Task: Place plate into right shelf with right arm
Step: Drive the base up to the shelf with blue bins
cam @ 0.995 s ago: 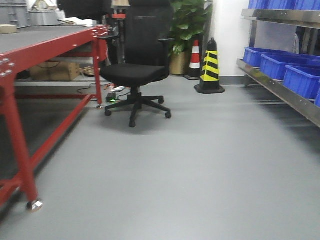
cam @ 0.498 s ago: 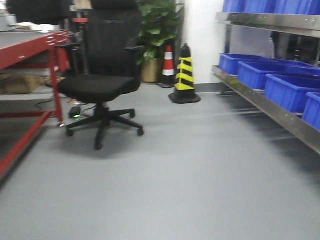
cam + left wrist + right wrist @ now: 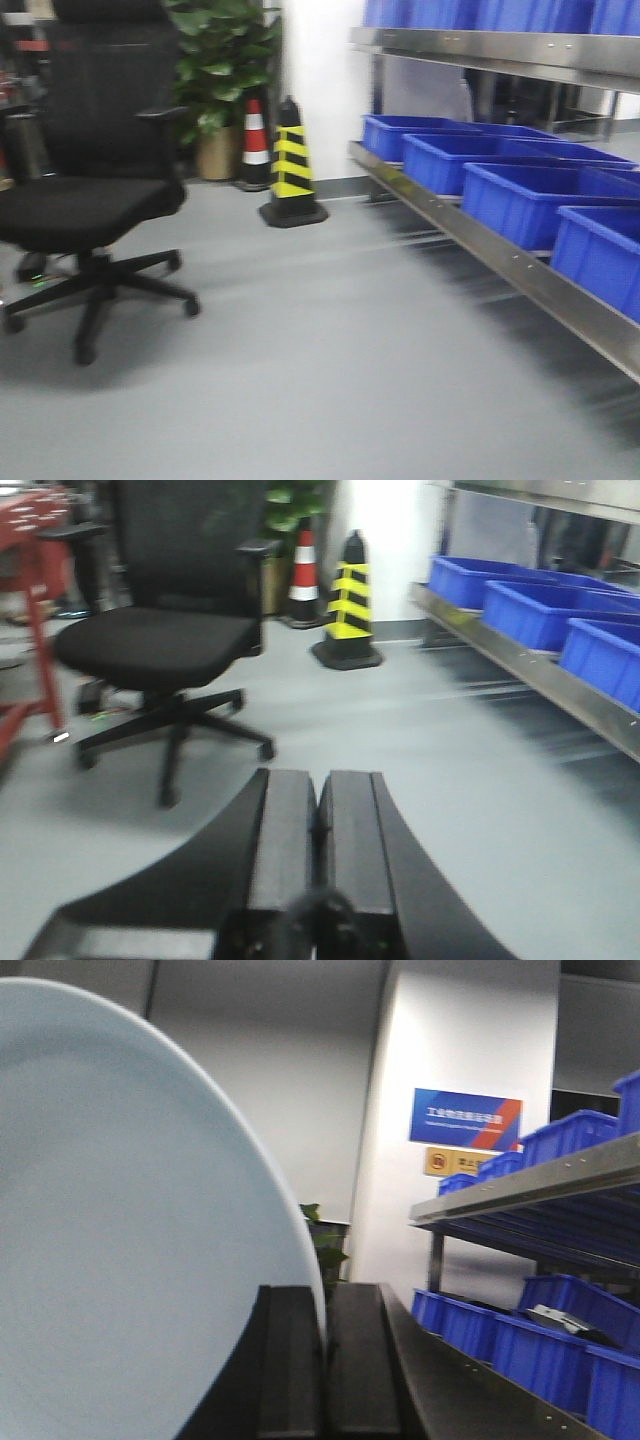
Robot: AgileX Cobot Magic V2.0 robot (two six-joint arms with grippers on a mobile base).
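Note:
The pale bluish-white plate fills the left of the right wrist view, held on edge. My right gripper is shut on its rim, one black finger on each side. The right shelf, shiny steel with blue bins, runs along the right of the front view, and its boards also show at the right of the right wrist view. My left gripper hangs over the grey floor, shut with nothing between its fingers. Neither arm shows in the front view.
A black office chair stands at the left. A yellow-and-black cone and a red-and-white cone stand by a potted plant at the white back wall. A red workbench leg shows far left.
The front view has swung to the right: the red workbench has left the frame, the chair and cones have slid left, and the steel shelf with bins has come closer and larger.

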